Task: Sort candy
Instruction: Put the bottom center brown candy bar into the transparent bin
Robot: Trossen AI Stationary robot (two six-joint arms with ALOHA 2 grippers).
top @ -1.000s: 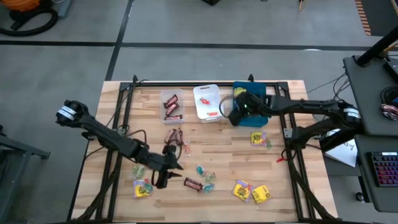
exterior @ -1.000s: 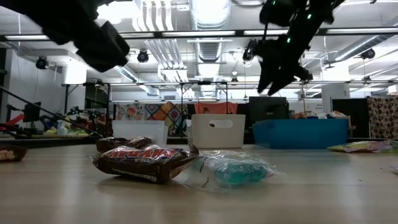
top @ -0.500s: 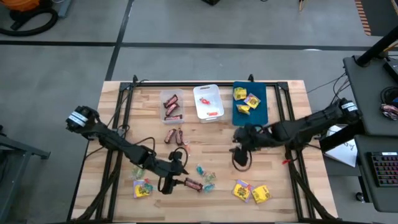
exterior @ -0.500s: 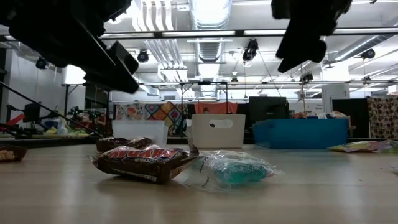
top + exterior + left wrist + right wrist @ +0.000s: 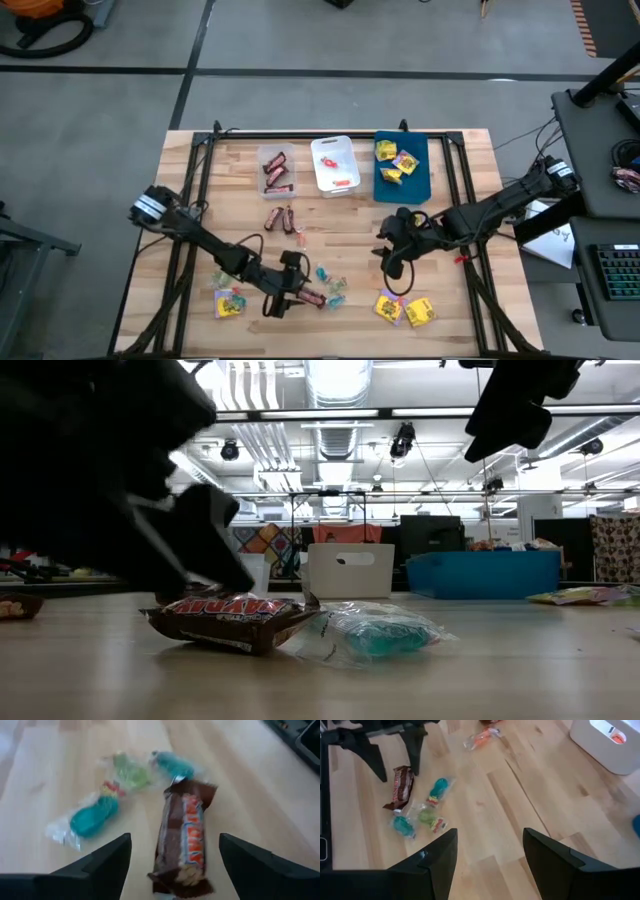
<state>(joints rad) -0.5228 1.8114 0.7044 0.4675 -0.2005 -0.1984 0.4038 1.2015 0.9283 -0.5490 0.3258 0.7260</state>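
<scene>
Left claw [image 5: 172, 851] has its fingers spread wide, straddling a dark red-brown mini bar [image 5: 184, 842] lying on my tabletop [image 5: 340, 220] beside teal sweets [image 5: 95, 816]; right claw [image 5: 487, 849] hovers apart, fingers parted, empty.

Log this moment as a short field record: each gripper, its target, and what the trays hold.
left gripper: open, fingers either side of the dark red-brown mini bar, not closed on it
right gripper: open, empty, over bare table mid-right
clear tray: dark bars
white tray: red pieces
blue tray: yellow packets
loose: teal and green pieces beside the bar
</scene>
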